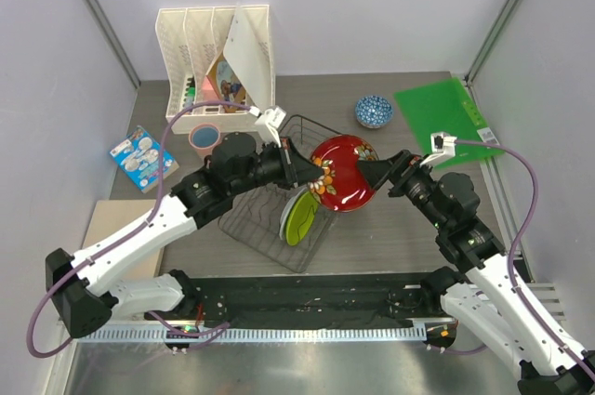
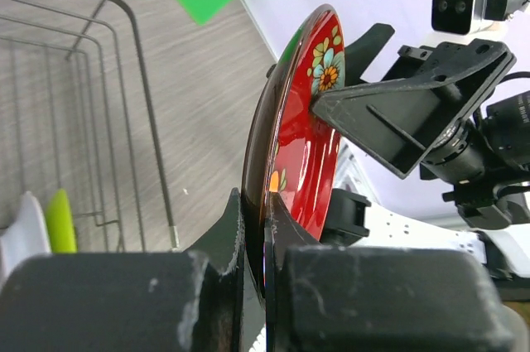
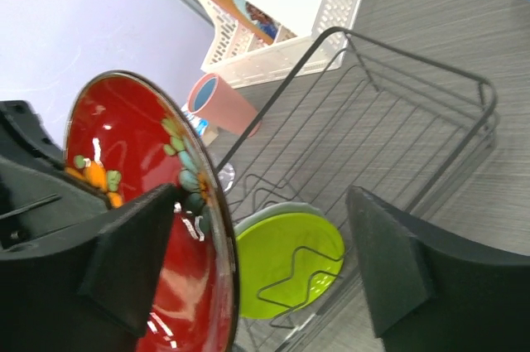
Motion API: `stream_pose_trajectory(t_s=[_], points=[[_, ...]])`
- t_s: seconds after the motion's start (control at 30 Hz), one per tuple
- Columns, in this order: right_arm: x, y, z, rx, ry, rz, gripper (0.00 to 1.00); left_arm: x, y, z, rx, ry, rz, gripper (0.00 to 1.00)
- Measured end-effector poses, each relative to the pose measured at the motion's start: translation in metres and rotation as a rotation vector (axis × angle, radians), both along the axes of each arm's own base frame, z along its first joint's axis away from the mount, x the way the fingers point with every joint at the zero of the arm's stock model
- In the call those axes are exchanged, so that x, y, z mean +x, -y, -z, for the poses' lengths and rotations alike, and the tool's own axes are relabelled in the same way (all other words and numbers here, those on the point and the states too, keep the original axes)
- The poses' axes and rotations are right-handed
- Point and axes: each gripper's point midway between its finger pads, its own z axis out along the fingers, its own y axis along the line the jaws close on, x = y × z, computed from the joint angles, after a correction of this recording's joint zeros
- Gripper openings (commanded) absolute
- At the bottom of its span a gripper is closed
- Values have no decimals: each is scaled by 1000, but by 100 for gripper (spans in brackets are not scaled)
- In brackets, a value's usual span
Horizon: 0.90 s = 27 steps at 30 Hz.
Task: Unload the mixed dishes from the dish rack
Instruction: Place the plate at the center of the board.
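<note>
My left gripper (image 2: 252, 213) is clamped on the rim of one red plate (image 1: 346, 172), held off the 2 o'clock side of the one dish rack (image 1: 256, 224). My right gripper (image 3: 263, 196) stands with jaws apart, astride the plate's opposite edge. In the rack stand one green plate (image 1: 299, 218) and one white plate (image 2: 21, 232); one pink cup (image 1: 205, 138) sits at the rack's 10 o'clock and one blue bowl (image 1: 374, 111) at its 1 o'clock.

Red patterned plate (image 1: 342, 173) sits above the dish rack (image 1: 249, 224) — left end effector (image 1: 311, 175) at one rim, right end effector (image 1: 376, 175) at the other; green plate (image 1: 298, 218) stands in the rack.
</note>
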Motion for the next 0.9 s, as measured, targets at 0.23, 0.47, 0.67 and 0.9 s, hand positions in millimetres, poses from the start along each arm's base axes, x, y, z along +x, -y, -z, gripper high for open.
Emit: stream_pose_trajectory(t_s=[0.23, 0.47, 0.67, 0.9], points=[[-1, -10, -9, 25, 22, -50, 7, 0, 2, 9, -8, -26, 7, 0], [-3, -13, -30, 93, 78, -74, 1, 5, -2, -3, -67, -41, -11, 26], [-6, -12, -19, 62, 53, -76, 1, 18, -6, 0, -31, 7, -38, 100], [4, 15, 20, -65, -78, 79, 1, 60, -57, -25, -22, 117, -283, 100]])
